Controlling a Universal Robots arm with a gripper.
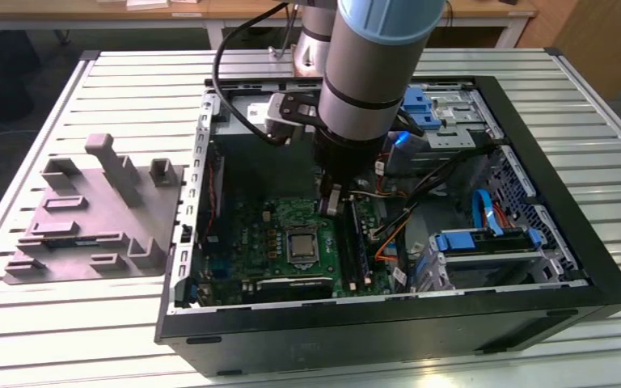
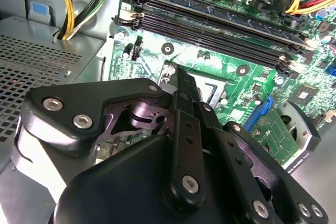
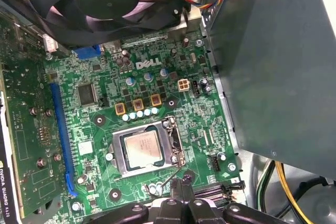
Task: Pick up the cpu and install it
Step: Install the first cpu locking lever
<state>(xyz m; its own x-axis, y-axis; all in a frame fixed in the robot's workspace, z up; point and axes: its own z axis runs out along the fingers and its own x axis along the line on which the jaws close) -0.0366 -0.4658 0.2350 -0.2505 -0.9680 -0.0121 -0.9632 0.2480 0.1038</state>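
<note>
Green board (image 3: 157,82), cpu (image 3: 142,148) socketed beside jaws

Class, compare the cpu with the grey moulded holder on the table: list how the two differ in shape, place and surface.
The cpu is a thin flat square; the grey moulded holder is a broad plate with upright posts. The cpu lies in the socket of the green circuit board inside the computer case; the holder rests outside it on the slatted table. The cpu's top is shiny metal; the holder looks matt. Both are greyish.
</note>
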